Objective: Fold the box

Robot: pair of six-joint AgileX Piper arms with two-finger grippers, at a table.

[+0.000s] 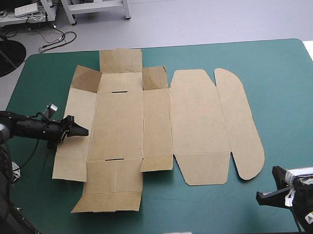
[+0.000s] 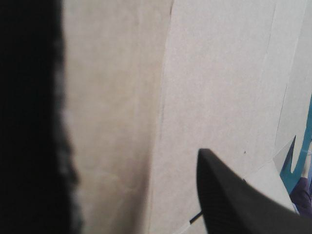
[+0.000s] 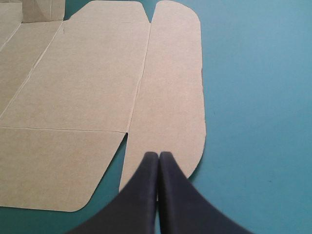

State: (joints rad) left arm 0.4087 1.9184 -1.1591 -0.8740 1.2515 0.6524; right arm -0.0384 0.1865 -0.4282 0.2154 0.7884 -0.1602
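Box (image 1: 120,123), a cut sheet of brown board, lies opened out on the teal-green table (image 1: 284,92), spanning the middle from about 9 o'clock to 3 o'clock. We see it almost wholly flat. Two small tabs (image 1: 86,79) at the sheet's far end, around 11 and 12 o'clock, stand partly up. A near flap at 7 o'clock looks slightly lifted. The rounded lid flap (image 1: 241,124) at 3 o'clock lies flat.

The left gripper (image 1: 80,131) reaches in from 9 o'clock, its tip over the sheet's left side panel. In its wrist view the fingers (image 2: 234,204) stand spread apart, with bare board filling the space between and ahead of them. We cannot tell whether either finger touches the board or sits under its edge.

The right gripper (image 1: 260,197) sits at 5 o'clock by the table's near edge, off the board and apart from it. Its fingers are pressed together into one point, aimed at the near end of the lid flap, and hold nothing.

We judge the fold to be at its very start: no wall is raised and tucked, and no tray is formed. The side walls are yet to be raised, the end flaps folded over and the tabs tucked in. The left side panel seems the likely first step, given where the left gripper sits.
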